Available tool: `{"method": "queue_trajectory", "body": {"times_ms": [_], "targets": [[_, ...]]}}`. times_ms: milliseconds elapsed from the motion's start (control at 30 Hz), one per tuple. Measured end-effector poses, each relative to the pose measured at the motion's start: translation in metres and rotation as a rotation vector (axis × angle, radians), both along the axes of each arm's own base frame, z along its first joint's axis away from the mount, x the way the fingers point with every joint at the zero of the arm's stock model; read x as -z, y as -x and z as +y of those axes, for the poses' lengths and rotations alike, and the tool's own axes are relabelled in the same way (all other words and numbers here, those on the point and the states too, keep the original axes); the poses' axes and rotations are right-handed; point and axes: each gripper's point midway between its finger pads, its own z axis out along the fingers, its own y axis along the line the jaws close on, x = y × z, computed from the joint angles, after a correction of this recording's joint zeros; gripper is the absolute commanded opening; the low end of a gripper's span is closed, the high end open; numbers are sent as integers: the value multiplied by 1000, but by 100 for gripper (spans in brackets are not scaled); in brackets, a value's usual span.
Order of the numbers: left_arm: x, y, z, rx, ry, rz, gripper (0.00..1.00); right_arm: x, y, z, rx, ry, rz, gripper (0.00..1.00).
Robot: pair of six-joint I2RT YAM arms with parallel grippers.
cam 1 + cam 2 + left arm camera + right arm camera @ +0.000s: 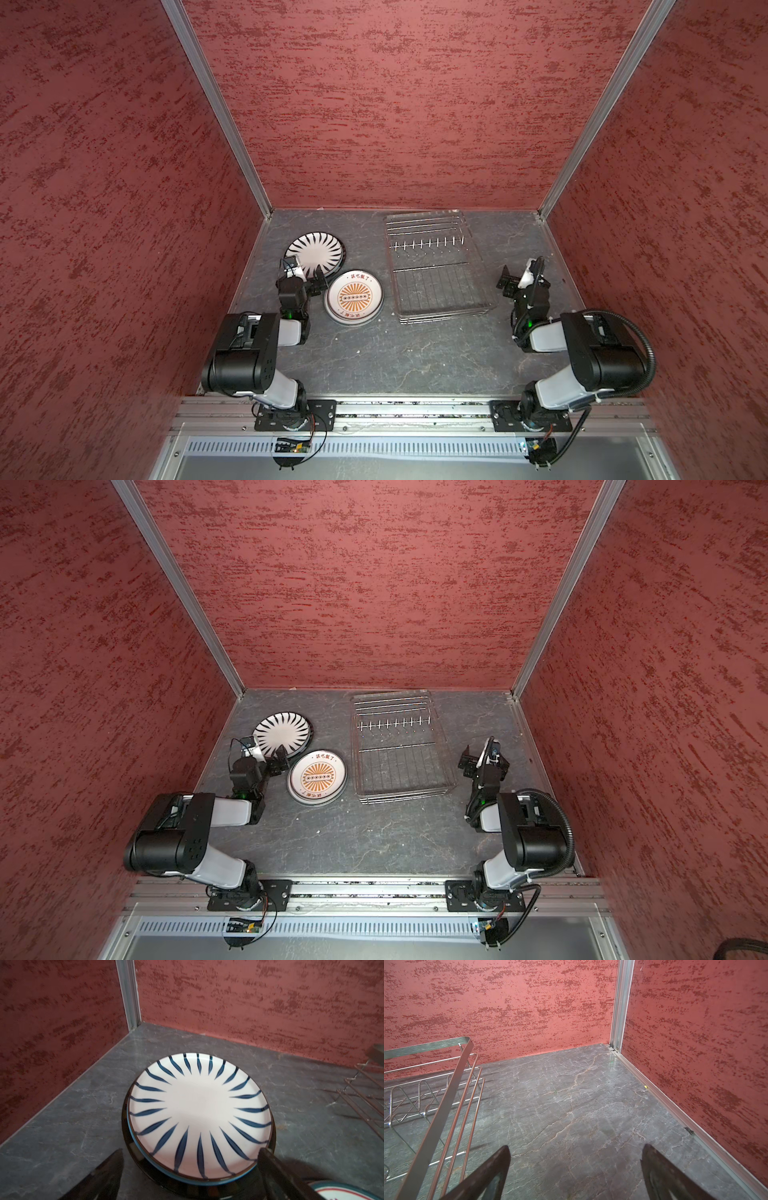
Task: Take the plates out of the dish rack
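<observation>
Table point(415, 353): dark marbled slab inside red textured walls; it carries everything in play.
Dish rack point(432, 267): silver wire, right of centre, long axis running from the robot toward the back wall. The row of short prongs crosses it near the far end. In both top views no plate stands in it.
Striped plate point(314, 253): white with dark radial stripes, lying flat at far left, well apart from the rack. It sits on a dark-rimmed plate point(207, 1189).
Sunburst plate point(354, 297): orange rays and red characters, flat, just beside the striped one and nearer the rack. Rims beneath suggest more plates under it; the count is unclear.
Left gripper point(191, 1151): jaws spread wide and holding nothing, hovering at the near edge of the striped stack, which lies straight ahead of the fingers.
Right gripper point(576, 1147): jaws likewise wide and empty, over bare table just right of the rack, whose side rail lies off to one side of the fingers.
Deciding relation: the right arm is nearer the rack, yet nothing is left there to grasp.
Progress: unloading looks complete.
</observation>
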Motion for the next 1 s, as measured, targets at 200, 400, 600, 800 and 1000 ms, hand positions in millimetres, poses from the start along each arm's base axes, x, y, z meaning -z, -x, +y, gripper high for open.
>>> {"method": "queue_trajectory", "body": {"times_ms": [200,400,600,800,1000], "targets": [[-4,-3,-4,18,-13,-10,99,-1,0,0,0,0,-3,99],[-7,-6,-8,43,-20,-17,100,-1,-1,2,-13,1,-3,99],[-7,-6,-9,45,-21,-17,100,0,-3,12,-75,7,1,99],[-7,-6,-9,46,-21,-17,99,0,-3,15,-89,5,1,99],[-7,-6,-9,46,-21,-17,99,0,-3,15,-99,1,2,99]]}}
